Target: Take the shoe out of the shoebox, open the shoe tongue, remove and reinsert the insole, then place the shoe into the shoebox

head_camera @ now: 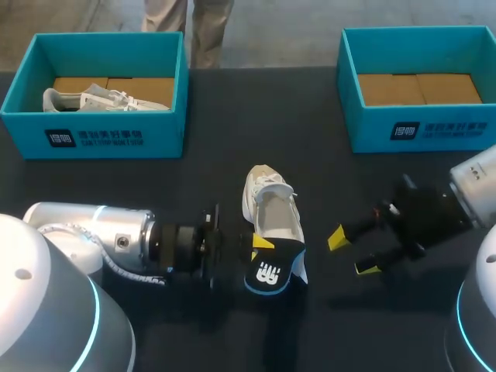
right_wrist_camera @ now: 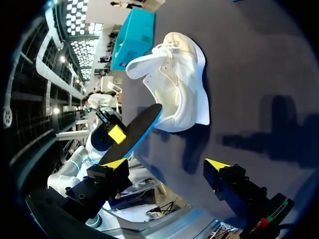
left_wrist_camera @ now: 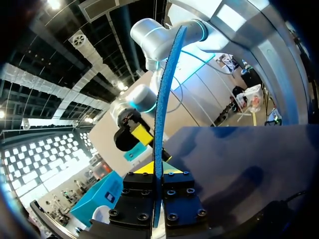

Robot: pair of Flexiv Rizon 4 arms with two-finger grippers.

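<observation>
Head view: the left pincer (head_camera: 260,244) is clenched on the insole (head_camera: 273,273), a dark pad with a blue rim that sticks out past its yellow tips. Just ahead of that pincer and a little to its far side lies the white shoe (head_camera: 270,203) on the dark table (head_camera: 232,116), heel end nearest the insole. I cannot tell whether the two touch. The right pincer (head_camera: 353,253) faces the left one from beyond the shoe, fingers spread and holding nothing. Well behind the left pincer stands the left shoebox (head_camera: 23,136) with a second shoe (head_camera: 97,99) inside. Well behind the right pincer stands the right shoebox (head_camera: 372,128).

Left wrist view: the insole (left_wrist_camera: 162,99) shows edge-on as a thin blue strip, pinched between the fingers of the left pincer (left_wrist_camera: 158,170) and running straight out ahead of it. The right pincer (left_wrist_camera: 135,135) is ahead, just beside the strip.

Right wrist view: the right pincer (right_wrist_camera: 167,164) stands released, its two yellow tips wide apart. Ahead of it lies the shoe (right_wrist_camera: 177,92) on its sole. Ahead and beside one finger, the left pincer (right_wrist_camera: 115,133) grips the insole (right_wrist_camera: 142,127), whose far end reaches the shoe's heel. Beyond the shoe is the left shoebox (right_wrist_camera: 130,37).
</observation>
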